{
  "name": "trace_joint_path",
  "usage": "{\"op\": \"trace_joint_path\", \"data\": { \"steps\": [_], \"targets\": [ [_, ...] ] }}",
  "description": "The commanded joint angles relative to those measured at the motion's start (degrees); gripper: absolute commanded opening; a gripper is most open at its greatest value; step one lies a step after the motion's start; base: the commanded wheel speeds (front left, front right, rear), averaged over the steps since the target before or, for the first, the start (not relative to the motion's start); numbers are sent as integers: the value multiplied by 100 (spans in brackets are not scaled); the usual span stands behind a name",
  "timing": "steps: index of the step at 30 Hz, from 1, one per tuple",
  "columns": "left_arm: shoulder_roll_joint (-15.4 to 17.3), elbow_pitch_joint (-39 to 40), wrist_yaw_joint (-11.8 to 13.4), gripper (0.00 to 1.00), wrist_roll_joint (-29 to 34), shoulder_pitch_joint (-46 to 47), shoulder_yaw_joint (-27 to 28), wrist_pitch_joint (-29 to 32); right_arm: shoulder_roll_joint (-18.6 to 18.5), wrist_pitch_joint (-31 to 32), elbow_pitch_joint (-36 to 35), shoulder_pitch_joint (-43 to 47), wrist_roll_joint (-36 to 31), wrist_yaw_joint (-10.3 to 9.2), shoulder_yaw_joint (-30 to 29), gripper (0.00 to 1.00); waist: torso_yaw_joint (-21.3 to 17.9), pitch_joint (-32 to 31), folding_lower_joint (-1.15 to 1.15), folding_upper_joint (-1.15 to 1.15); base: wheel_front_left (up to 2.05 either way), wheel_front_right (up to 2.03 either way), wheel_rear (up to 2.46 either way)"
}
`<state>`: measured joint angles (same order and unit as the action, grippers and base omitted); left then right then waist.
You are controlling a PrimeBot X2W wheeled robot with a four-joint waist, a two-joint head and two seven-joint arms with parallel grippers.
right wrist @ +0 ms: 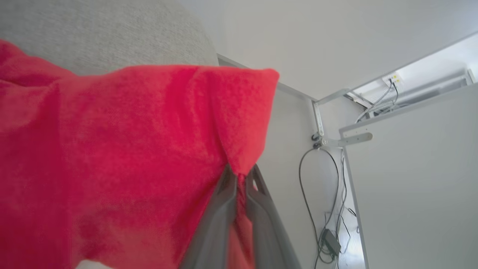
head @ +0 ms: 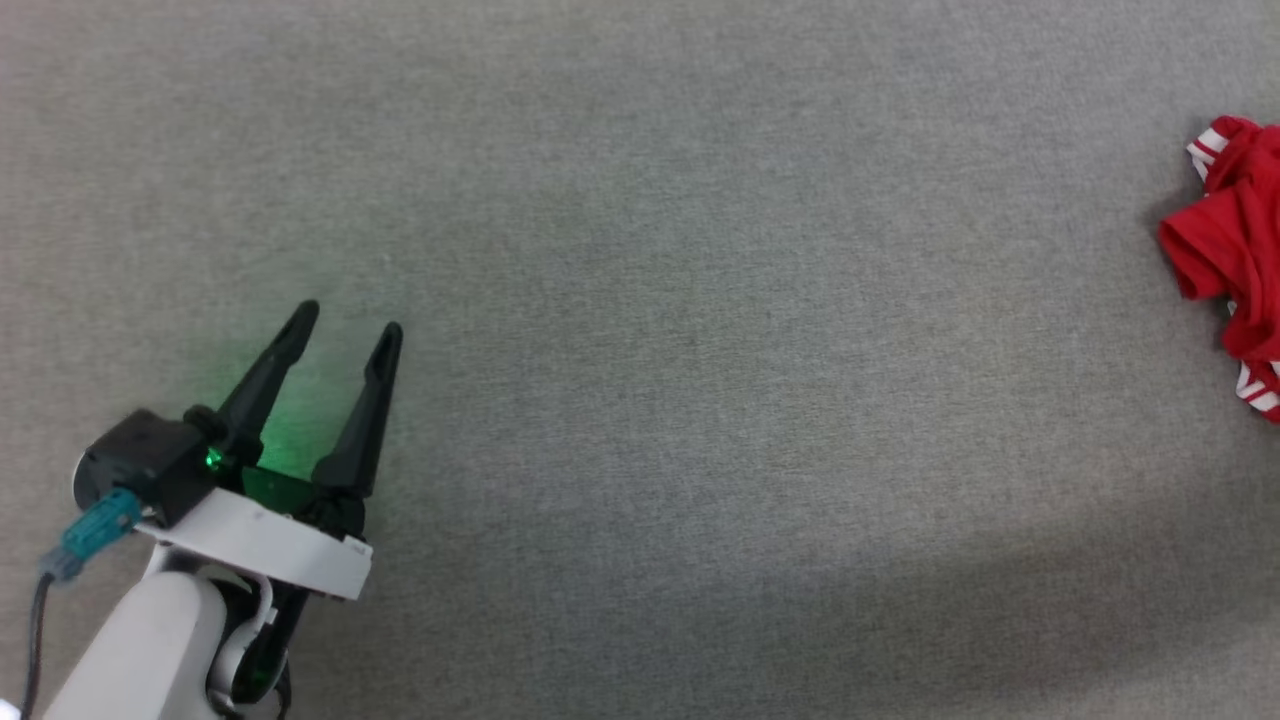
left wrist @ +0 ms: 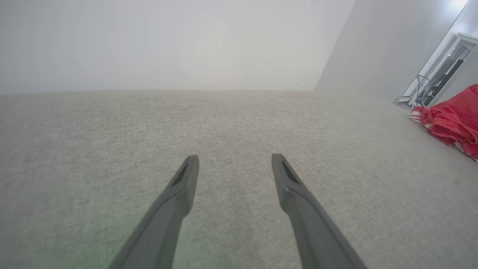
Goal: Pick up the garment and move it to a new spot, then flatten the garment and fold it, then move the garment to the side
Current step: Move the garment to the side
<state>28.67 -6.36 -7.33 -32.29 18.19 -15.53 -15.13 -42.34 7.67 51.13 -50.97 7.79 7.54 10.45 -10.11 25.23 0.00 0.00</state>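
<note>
The garment [head: 1235,250] rests on the fabric-covered surface [head: 750,350] at the far right edge of the head view. The left gripper [head: 350,320] stands at lower left over that surface, well apart from the garment. The right gripper [right wrist: 241,179] pinches a fold of the garment, and cables [right wrist: 321,194] hang behind it to the right.

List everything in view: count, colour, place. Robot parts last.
garment: one, red with red-white striped trim, crumpled at the head view's right edge.
surface: one, grey fabric, under the garment.
wall: one, white, beyond the surface.
cables: several, dark, hanging by a white frame in the right wrist view.
left tool: one, dark fingers, open, over the surface at lower left.
right tool: one, dark, shut on a fold of the garment.
</note>
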Motion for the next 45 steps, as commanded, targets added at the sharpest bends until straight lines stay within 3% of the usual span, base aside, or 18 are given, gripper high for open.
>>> {"op": "trace_joint_path", "data": {
  "steps": [1,11,12,13,16,17,18,19,30,38,45],
  "targets": [
    [33,-2,-17,100,-17,78,-32,3,63,-49,51,-69,-84,-11,-7,0,-93,93,0,0,0,0,0],
    [78,-99,-17,100,-79,313,-266,3,443,-453,682,-290,-345,-11,-190,3,-157,173,0,0,0,0,0],
    [84,-110,-17,100,-88,324,-279,3,473,-492,746,-311,-366,-11,-204,10,-156,168,0,0,0,0,0],
    [87,-116,-17,100,-103,332,-291,3,506,-530,799,-335,-363,-11,-223,27,-155,162,0,0,0,0,0],
    [86,-152,-17,100,-125,332,-304,3,549,-687,946,-391,-392,-11,-277,49,-148,114,0,0,0,0,0],
    [85,-167,-17,100,-137,324,-302,3,563,-725,1003,-397,-403,-11,-297,76,-143,87,0,0,0,0,0],
    [78,-184,-17,100,-143,313,-297,3,574,-773,1050,-406,-424,-11,-317,93,-133,48,0,0,0,0,0],
    [66,-201,-17,100,-143,299,-290,3,572,-814,1101,-422,-454,-11,-335,100,-121,9,0,0,0,0,0],
    [-181,-329,-17,100,-143,-55,-79,3,746,-1311,1343,-482,-391,-11,-277,100,148,-639,0,0,0,0,0],
    [-387,-374,-17,100,-56,-514,203,3,1187,-1906,1226,-65,-63,-11,98,100,490,-1268,0,0,0,0,0],
    [-504,-462,-17,100,39,-1003,544,3,1647,-2260,773,633,263,-11,70,100,773,-1809,0,0,0,0,0]
  ]
}}
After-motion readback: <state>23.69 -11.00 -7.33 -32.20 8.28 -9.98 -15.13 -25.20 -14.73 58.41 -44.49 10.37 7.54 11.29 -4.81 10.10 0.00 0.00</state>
